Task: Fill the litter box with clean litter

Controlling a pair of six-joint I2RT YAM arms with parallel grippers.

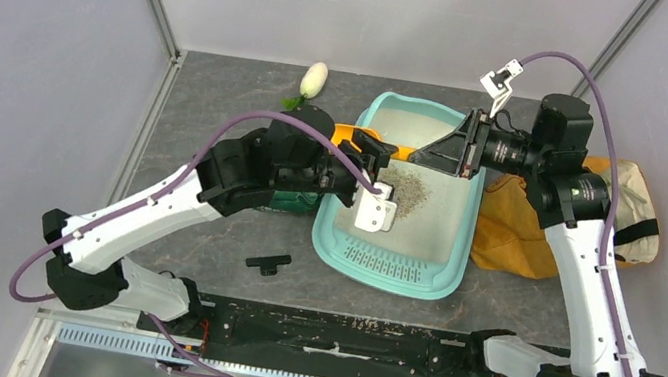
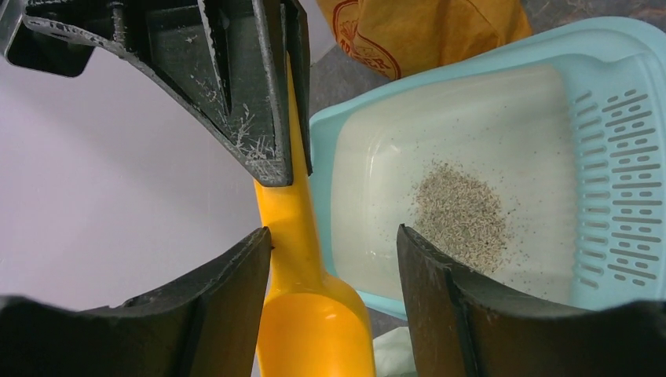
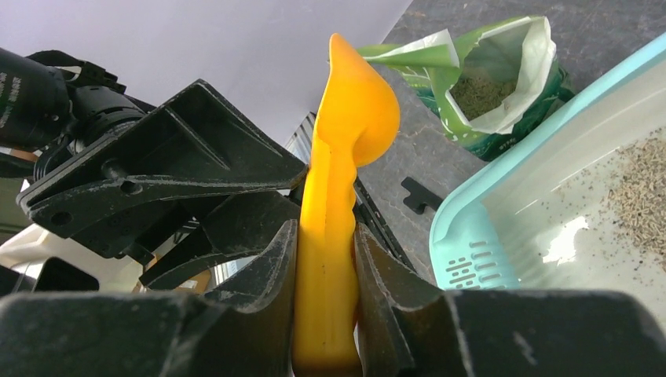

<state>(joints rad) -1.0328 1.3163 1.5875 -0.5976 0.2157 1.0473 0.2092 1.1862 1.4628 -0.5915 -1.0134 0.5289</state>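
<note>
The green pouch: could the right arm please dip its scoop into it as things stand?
Probably not directly: seen from above, the left arm lies over most of the pouch, and the open left end effector straddles the scoop that the right end effector grips.

The litter box is light blue-green on the outside and white inside. One end has rows of little slots, like stripes. The litter is a speckled patch of grey and beige, with tiny dark dots around it. The scoop is bright orange-yellow. The pouch is green with a white lining. The cloth bag is orange with a reddish print. The counter is dark grey with pale cloudy marks. Both arms are white and black, with purple cables. The jaws are black with pale scratches. A small black piece lies on the counter.
</note>
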